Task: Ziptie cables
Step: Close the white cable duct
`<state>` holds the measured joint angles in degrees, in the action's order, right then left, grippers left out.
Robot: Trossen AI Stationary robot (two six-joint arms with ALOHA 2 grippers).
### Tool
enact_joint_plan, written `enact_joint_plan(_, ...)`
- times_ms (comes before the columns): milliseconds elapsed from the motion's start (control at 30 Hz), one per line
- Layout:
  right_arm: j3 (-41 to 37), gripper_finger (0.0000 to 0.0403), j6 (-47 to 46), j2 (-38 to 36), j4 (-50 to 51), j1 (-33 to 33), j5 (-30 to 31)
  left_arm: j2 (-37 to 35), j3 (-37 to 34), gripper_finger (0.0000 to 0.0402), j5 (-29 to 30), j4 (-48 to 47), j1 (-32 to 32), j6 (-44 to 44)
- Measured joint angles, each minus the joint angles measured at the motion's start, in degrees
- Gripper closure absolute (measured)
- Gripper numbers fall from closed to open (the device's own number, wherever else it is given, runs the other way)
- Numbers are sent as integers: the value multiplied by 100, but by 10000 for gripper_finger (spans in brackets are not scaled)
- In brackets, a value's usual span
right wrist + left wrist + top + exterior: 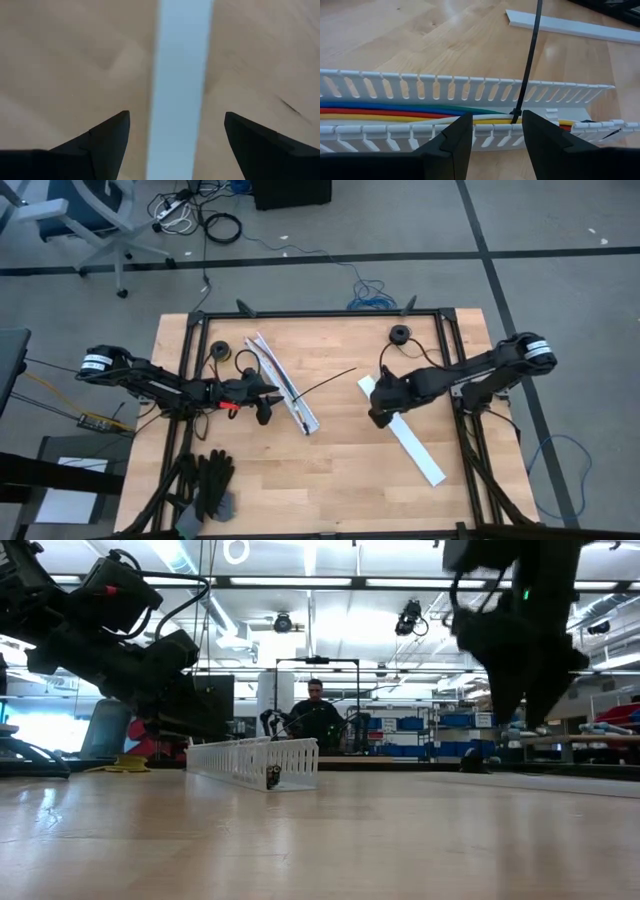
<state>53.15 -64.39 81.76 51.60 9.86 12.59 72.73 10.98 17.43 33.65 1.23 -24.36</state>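
The cables [395, 112], blue, red, green, yellow and white, lie side by side inside the long white slotted channel [445, 87], which rests on the table left of centre [290, 395]. A black zip tie [527, 65] rises from among the cables near the channel's end and slants out over the table [325, 380]. My left gripper [497, 145] is open, level at the channel's near wall beside the zip tie's foot, at the table's left [270, 393]. My right gripper [177, 145] is open over a flat white strip [180, 75], a finger on either side of it [378, 418].
The white strip [415, 442] lies slantwise at the right of the table. Black gloves [210, 480] lie at the near left. Two small black rolls [220, 350] [400, 333] stand near the far edge. A person [315, 715] is in the room beyond the table.
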Motion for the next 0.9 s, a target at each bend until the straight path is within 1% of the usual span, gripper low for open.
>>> enact_joint_plan(100, -207, 95, -198, 153, 16, -170, -182, 0, 2, 255, 0, -4, 0, -9)
enact_joint_plan(200, -359, 95, -203, 422, -137, -213, -376, 0, 0, 255, 2, -6, 0, -11)
enact_joint_plan(300, -401, 95, -74, 719, -540, -218, -553, -2, 0, 255, -9, -26, 0, -14)
enact_joint_plan(400, -403, 95, 245, 987, -1006, -203, -750, -2, 2, 255, -11, -35, 0, -31)
enact_joint_plan(467, -396, 95, 301, 1112, -1172, -177, -788, -2, 1, 255, -13, -18, 0, -35)
enact_joint_plan(633, -370, 95, 300, 1344, -1080, -175, -790, -2, 2, 255, -13, -17, 0, -80)
enact_joint_plan(900, -360, 99, 543, 1424, -1104, -179, -943, -2, 2, 255, -13, -34, 0, -142)
